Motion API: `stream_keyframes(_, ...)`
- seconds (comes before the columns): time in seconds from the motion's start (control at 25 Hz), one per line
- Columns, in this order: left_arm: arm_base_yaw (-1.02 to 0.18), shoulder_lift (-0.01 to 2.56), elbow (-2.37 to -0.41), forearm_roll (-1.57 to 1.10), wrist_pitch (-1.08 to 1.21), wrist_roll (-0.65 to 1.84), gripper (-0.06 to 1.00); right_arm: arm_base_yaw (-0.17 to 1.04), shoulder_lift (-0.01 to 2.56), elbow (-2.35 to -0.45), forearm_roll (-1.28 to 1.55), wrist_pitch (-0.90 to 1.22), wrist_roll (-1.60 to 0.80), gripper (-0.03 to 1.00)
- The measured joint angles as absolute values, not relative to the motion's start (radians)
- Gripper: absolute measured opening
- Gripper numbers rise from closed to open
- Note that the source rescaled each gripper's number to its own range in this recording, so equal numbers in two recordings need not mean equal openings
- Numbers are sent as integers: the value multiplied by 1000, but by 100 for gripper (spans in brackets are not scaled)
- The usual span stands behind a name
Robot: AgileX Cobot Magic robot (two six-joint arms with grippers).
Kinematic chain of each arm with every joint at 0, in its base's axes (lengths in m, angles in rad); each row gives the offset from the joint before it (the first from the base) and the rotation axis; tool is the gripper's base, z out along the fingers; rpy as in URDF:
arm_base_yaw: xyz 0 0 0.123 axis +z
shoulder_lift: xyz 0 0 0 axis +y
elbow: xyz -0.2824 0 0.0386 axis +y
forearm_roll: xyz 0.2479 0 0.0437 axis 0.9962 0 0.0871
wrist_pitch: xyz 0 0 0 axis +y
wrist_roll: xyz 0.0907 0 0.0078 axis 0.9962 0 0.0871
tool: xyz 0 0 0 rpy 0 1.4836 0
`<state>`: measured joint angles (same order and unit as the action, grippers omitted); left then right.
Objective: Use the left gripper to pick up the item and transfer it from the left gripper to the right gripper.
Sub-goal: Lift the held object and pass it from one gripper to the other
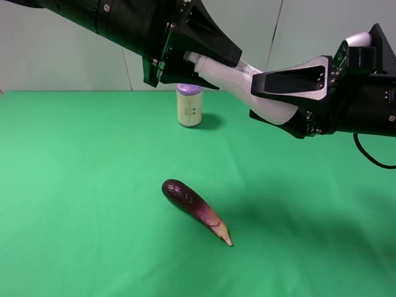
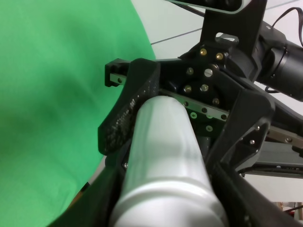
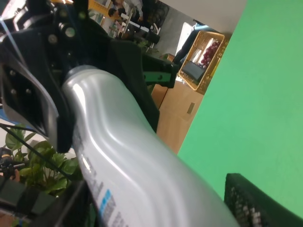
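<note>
Bottle (image 1: pixel 244 83) (white); left tool (image 1: pixel 224 70) clamping

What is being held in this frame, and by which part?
The white bottle is clamped in the left gripper near one end. The right gripper straddles the other end; whether it grips cannot be told.

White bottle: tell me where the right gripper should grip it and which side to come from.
Grip the white bottle on its wider body, away from the end clamped in the left gripper. It hangs in the air, slanting down rightward in the high view, so the right gripper probably does best coming from that side, one finger above and one below.
</note>
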<state>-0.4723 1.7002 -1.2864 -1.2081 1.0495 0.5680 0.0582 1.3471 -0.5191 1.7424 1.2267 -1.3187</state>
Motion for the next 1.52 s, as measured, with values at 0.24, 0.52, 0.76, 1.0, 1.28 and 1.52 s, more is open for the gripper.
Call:
stream_keyframes(0.24,-472,1700,-1284,-1206,1049,568,0,58,1347,-519,1742,1227,-1319,35)
stream_keyframes(0.52,-472,1700,-1278,-1215,1033,586,0,58,1347,-519,1742,1225,-1319,35)
stream_keyframes(0.76,-472,1700,-1229,-1245,1022,600,0,58,1347,-519,1721,1209,-1319,35)
stream_keyframes(1.0,-472,1700,-1225,-1256,1017,600,0,58,1347,-519,1721,1208,-1319,35)
stream_keyframes(1.28,-474,1700,-1225,-1250,968,602,16,58,1347,-519,1732,1216,-1319,17)
stream_keyframes(1.52,-474,1701,-1220,-1257,922,572,69,61,1350,-520,1734,1201,-1320,2)
